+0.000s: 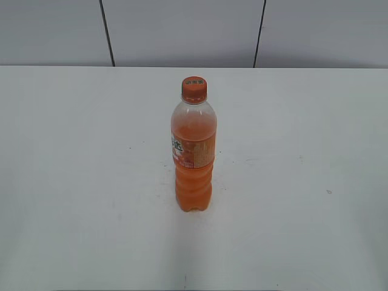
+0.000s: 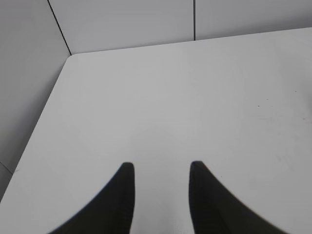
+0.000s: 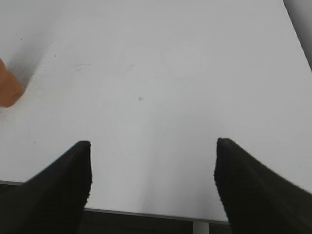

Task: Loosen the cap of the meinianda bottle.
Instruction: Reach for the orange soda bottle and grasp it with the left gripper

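You have one meinianda bottle [image 1: 194, 159] upright on the table [image 1: 73, 182], its one cap [image 1: 194, 88] fitted. Your left hand [image 2: 161, 168] and right hand [image 3: 152, 146] both stand released, grasping nothing.

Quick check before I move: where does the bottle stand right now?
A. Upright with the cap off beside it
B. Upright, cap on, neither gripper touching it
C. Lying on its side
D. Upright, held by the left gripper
B: the meinianda bottle stands upright with the cap on, and the left gripper and right gripper are open over bare table.
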